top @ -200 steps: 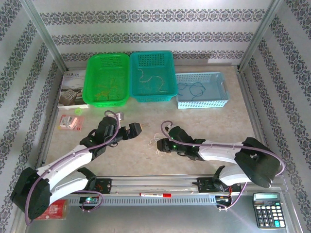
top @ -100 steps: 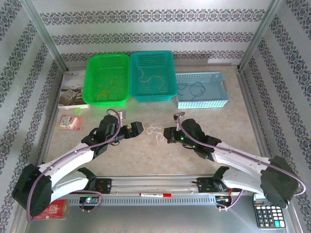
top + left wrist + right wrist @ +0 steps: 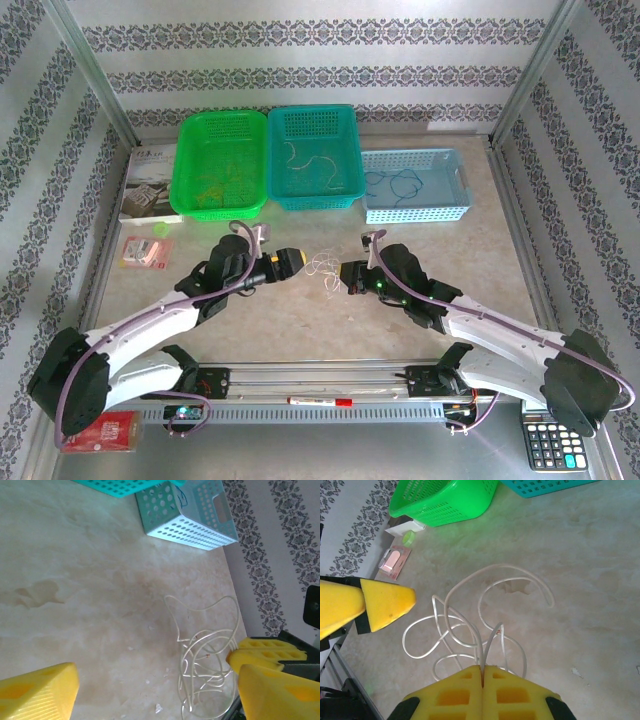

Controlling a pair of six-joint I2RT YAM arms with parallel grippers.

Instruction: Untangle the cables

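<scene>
A small tangle of thin white looping wire [image 3: 322,268] sits at the middle of the beige tabletop [image 3: 290,320], between the two robot arms. The right gripper [image 3: 482,669] has its yellow padded jaws pressed together, pinching one strand of the tangle. The left gripper [image 3: 157,692] faces it from the opposite side, jaws spread wide, with the loops close by its fingertips.

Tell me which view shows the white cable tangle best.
Right wrist: the white cable tangle spreads out loop by loop, one strand pinched in the shut right gripper. Left wrist shows its loops crowded against the bottom edge; top external, a tiny squiggle.
</scene>
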